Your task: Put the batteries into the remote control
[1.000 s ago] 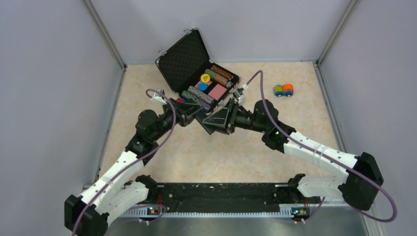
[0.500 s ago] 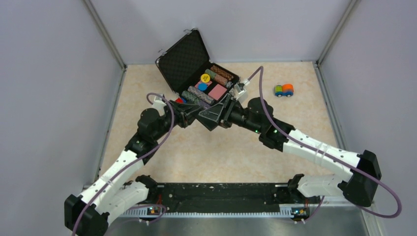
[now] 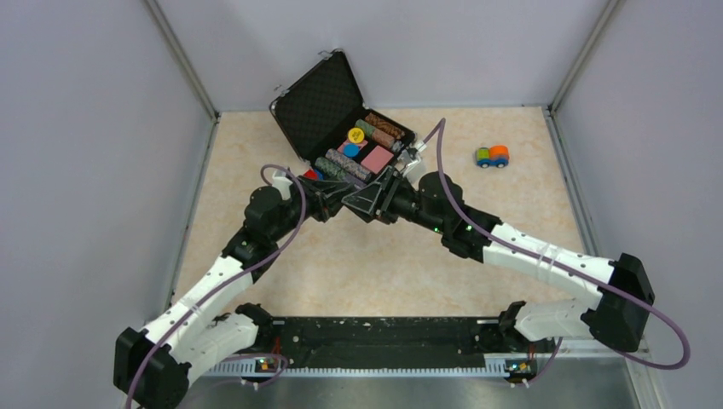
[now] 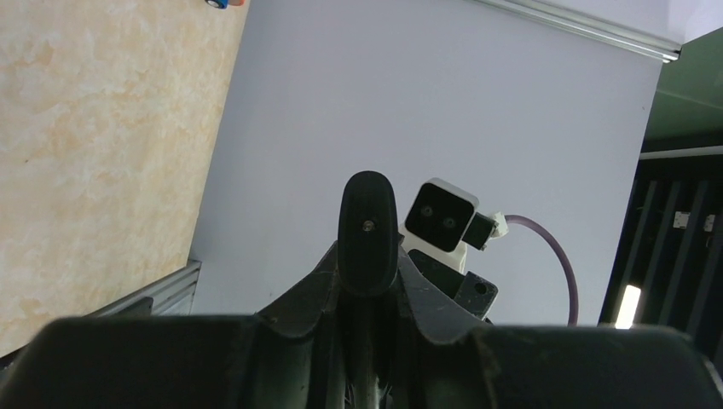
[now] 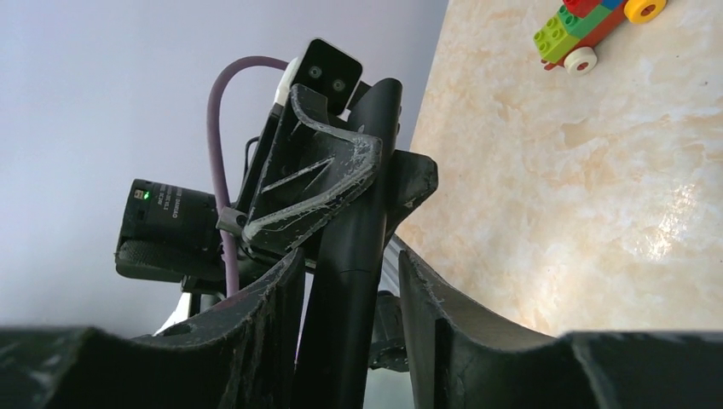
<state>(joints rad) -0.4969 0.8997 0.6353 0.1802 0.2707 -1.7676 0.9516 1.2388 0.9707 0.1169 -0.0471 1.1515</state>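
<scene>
Top view: the left gripper (image 3: 331, 198) and right gripper (image 3: 356, 203) are seen tip to tip just short of the chip case (image 3: 320, 102); no batteries can be made out.

Left wrist view: the remote control (image 4: 367, 230) is seen clamped in the left jaws, jutting ahead of them.

Right wrist view: the bar runs between the right fingers (image 5: 273, 298), which are parted, with a gap showing on one side.

A two-handed regrasp is judged to be in hand; next, a square closure on the bar is called for.
</scene>
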